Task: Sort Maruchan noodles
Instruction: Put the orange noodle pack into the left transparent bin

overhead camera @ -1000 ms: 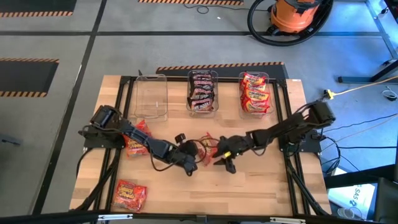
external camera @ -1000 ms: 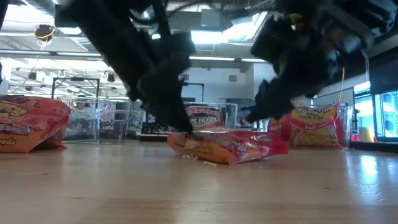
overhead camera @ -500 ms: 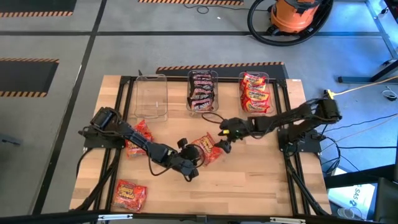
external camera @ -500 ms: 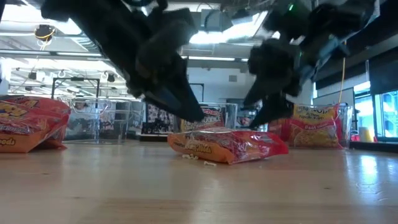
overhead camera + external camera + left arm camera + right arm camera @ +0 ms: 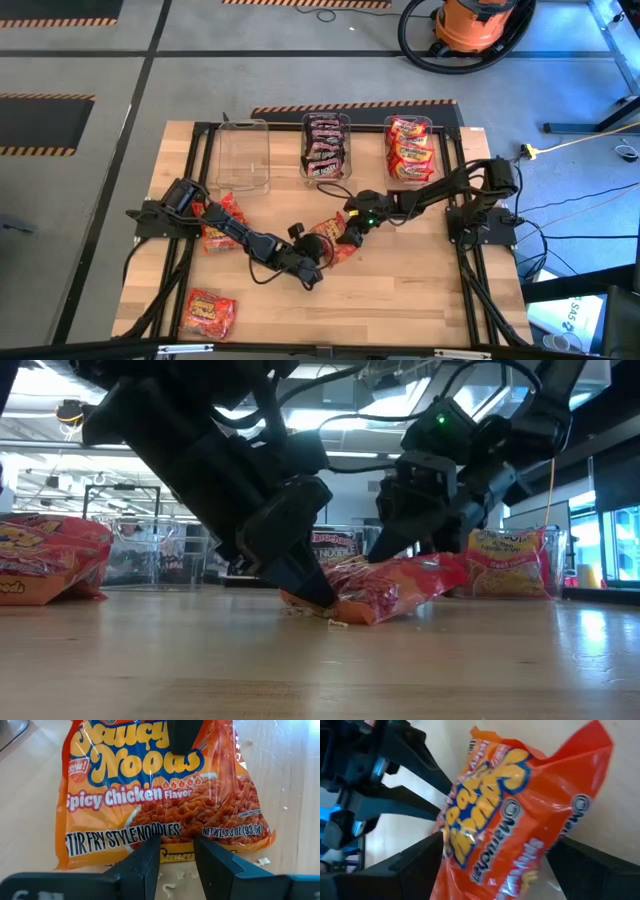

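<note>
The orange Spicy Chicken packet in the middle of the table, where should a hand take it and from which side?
Take the orange packet by its right end, the one the open right hand is over. The packet is flat and crinkly, so the thin edge seam fits between fingers. The left hand sits at its other end.

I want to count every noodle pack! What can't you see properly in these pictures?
- Packs inside the middle bin and right bin: stacked, so the high view hides the lower ones.
- Packet under the left arm: partly covered, high view.
- Orange packet under the right gripper: its lower edge is cut off in the right wrist view.
</note>
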`<state>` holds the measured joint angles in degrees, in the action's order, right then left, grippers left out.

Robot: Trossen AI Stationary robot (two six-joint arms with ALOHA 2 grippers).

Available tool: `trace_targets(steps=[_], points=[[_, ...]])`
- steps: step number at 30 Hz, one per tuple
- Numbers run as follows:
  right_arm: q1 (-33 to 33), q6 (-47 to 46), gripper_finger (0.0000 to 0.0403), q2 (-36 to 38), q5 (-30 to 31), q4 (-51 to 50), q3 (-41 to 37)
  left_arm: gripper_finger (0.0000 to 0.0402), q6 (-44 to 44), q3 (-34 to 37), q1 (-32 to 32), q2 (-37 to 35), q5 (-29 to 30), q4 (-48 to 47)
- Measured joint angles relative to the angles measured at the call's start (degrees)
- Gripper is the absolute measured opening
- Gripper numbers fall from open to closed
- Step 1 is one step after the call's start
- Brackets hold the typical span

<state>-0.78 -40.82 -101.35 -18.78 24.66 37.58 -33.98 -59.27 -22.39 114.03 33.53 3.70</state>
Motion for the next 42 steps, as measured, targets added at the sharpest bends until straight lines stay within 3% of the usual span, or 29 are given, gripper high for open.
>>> trace_targets(steps=[6, 15, 18, 22, 28, 34, 38, 42], points=[[0.3, -3.1, 0.0335, 0.0, -3.3, 4.3, -0.1, 0.0115, 0.5, 0.0, 0.3, 0.1, -0.5, 0.8], [4.8, -4.1, 0.0325, -2.3, 0.6, 8.6, -0.1, 0.0115, 1.6, 0.1, 1.8, 0.1, -2.0, 4.4], [5.4, -2.6, 0.0289, -2.6, 2.0, 8.4, -0.1, 0.0115, 1.6, 0.1, 2.0, 0.1, -2.3, 4.4], [5.4, 1.2, 0.0212, -2.5, 2.5, 8.4, -0.1, 0.0115, 3.6, 0.1, 1.8, -1.3, -5.4, 4.1], [5.9, 5.8, 0.0107, -2.4, 2.3, 8.9, 0.0, 0.0115, 4.7, 0.1, -0.1, -9.3, -8.6, -4.5], [8.8, 10.2, 0.0109, -2.4, 5.8, 9.9, 0.0, 0.0115, 4.6, 0.1, -2.4, -18.6, -9.1, -13.9], [11.6, 13.5, 0.0131, -2.4, 11.0, 12.0, 0.0, 0.0115, 4.6, 0.0, -3.3, -22.7, -7.7, -13.0], [14.2, 17.7, 0.012, -2.4, 15.2, 13.7, 0.9, 0.0115, 3.9, 0.0, -3.2, -23.6, -5.8, -12.5]])
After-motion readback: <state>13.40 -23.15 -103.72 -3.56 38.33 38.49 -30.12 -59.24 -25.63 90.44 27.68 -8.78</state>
